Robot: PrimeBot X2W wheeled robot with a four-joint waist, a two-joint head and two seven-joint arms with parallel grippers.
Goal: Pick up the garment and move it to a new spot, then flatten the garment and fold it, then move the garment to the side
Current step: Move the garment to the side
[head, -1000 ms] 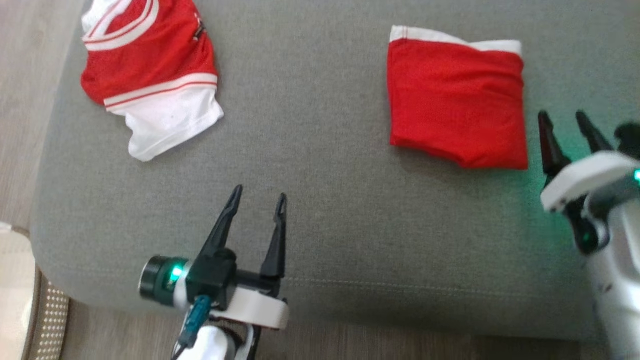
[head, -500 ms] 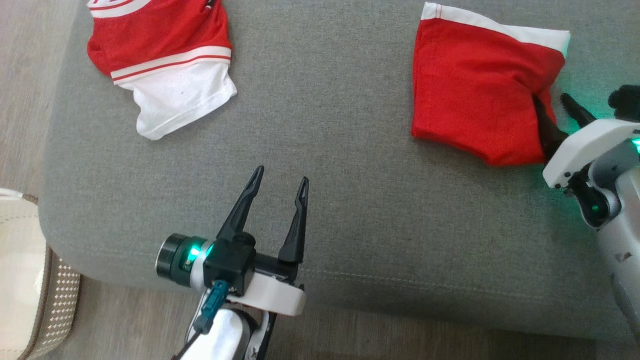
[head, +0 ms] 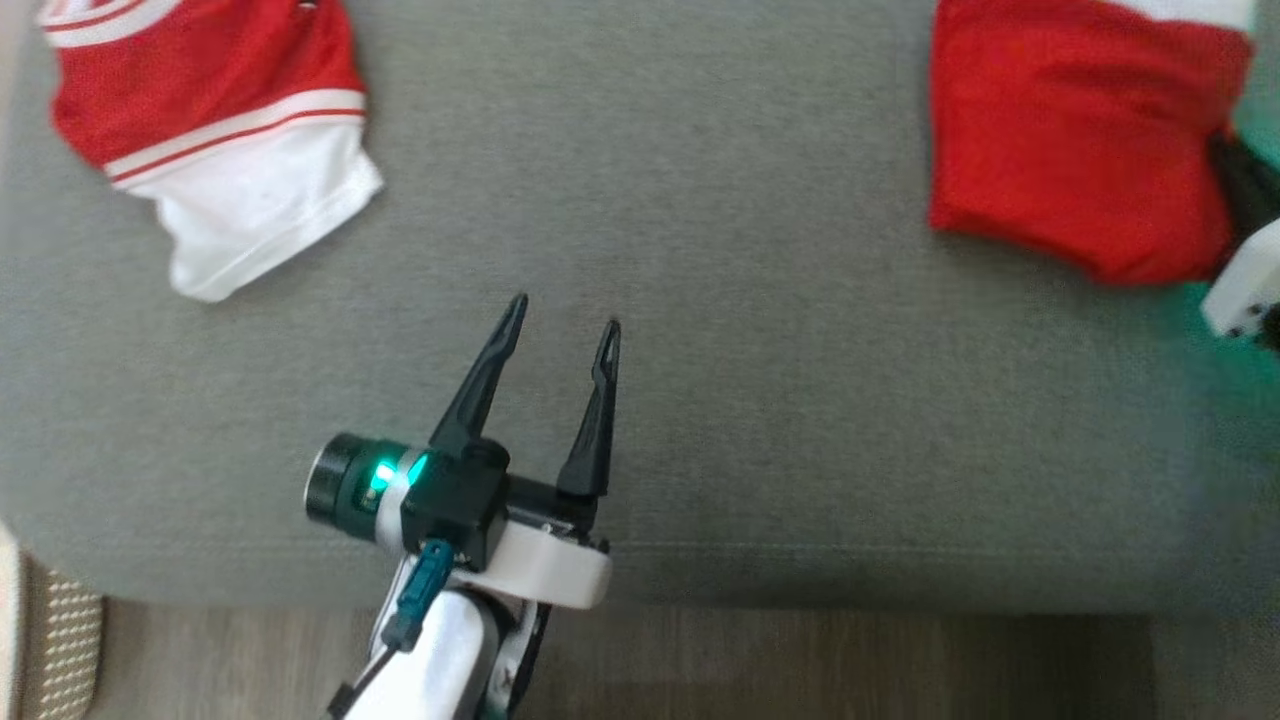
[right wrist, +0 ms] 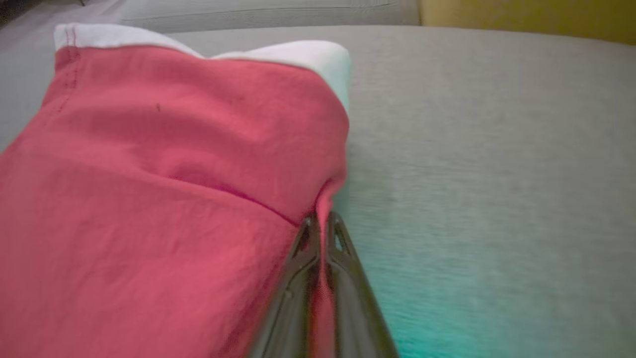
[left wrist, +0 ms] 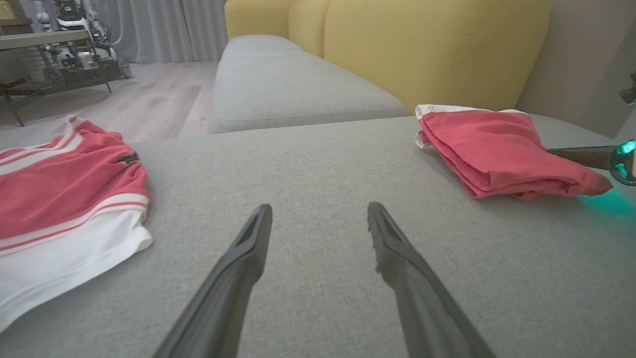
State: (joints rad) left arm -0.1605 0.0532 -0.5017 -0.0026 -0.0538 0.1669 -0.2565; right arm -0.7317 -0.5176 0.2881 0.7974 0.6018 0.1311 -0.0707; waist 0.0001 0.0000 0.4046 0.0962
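**Right gripper (right wrist: 320, 221) bites down on the folded red garment (right wrist: 164, 164)**

Spread wide and standing clear of the cloth a second ago, those two dark fingers are now pressed tight together. A ridge of red fabric is pinched between them at the garment's right-hand edge. From the right wrist you can see the cloth drawn up into a small peak right at the fingertips. The whole head picture has slid sideways too, but the red garment has itself travelled to the right.

So where is the garment? It lies folded into a thick red pad with a white band along its far edge. It sits on the far right part of the grey seat cushion (head: 750, 420), and the pad rests on the cushion surface. A green glow from the arm spills over the cushion just beside the grip.

Over to the left gripper (head: 563, 312): its fingers are wide apart with nothing between them. It hangs over the front middle of the cushion, tips pointing toward the cushion's back.

At the cushion's far left corner lies a crumpled red-and-white jersey (head: 210, 110), its white hem toward the front. A yellow backrest (left wrist: 437, 44) stands behind the cushion, and wood floor (head: 800, 660) shows off the cushion's front edge.
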